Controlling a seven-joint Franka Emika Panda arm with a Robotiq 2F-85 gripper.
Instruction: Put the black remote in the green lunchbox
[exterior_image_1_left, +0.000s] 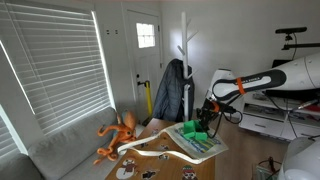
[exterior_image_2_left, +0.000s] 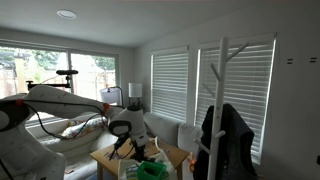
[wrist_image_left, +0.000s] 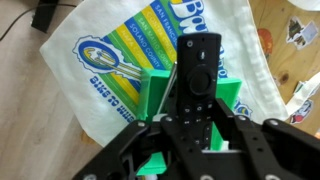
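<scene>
In the wrist view my gripper (wrist_image_left: 188, 128) is shut on the black remote (wrist_image_left: 194, 72), a slim black bar with round buttons that sticks out ahead of the jaws. It hangs over the green lunchbox (wrist_image_left: 152, 95), whose upright green walls show on both sides of the remote. The lunchbox rests on a white cloth with a blue and yellow print (wrist_image_left: 110, 50). In both exterior views the gripper (exterior_image_1_left: 203, 118) (exterior_image_2_left: 125, 148) hovers just above the green lunchbox (exterior_image_1_left: 191, 131) (exterior_image_2_left: 152, 170) on the table.
A wooden table (wrist_image_left: 285, 50) carries the printed cloth (exterior_image_1_left: 205, 147). An orange octopus toy (exterior_image_1_left: 120, 132) sits at one end, with a curved white strip (exterior_image_1_left: 160, 152) and small stickers nearby. A coat rack with a dark jacket (exterior_image_1_left: 172, 90) stands behind the table.
</scene>
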